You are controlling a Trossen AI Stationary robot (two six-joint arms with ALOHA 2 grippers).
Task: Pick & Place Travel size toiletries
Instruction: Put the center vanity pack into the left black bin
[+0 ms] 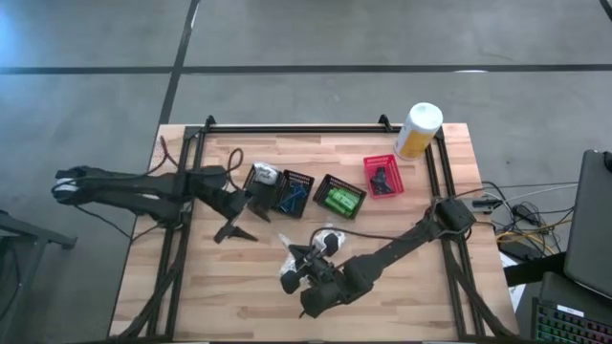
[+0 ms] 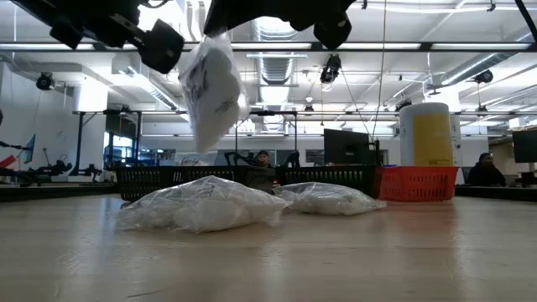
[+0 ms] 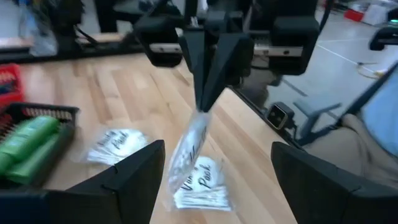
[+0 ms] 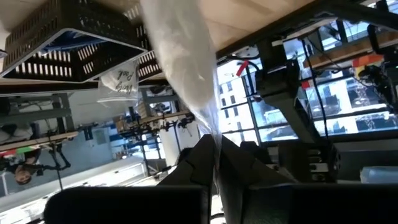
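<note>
Left gripper [image 1: 235, 232]: fingers [image 3: 134, 177] spread wide, holding nothing, poised well above the table [image 1: 229, 296] in front of the leftmost black basket [image 1: 264, 181]. Left arm stretched in high from the table's left edge.

Right gripper [image 1: 308, 254]: fingers [image 3: 205, 62] pinched tight on the top edge of a clear-wrapped white packet [image 2: 210, 88], which hangs free above the table, forward of the row of baskets. Right arm reaches diagonally across from the table's right side, wrist tipped down.

Two more wrapped packets [image 2: 201, 205] lie on the wood beneath the hanging one. Green packets [image 1: 341, 200] fill the third black basket [image 1: 339, 197]; red basket [image 1: 382, 177] to its right, white-and-yellow canister [image 1: 418, 130] beyond that. Open workshop behind, ceiling strip lights, seated people in the distance.
</note>
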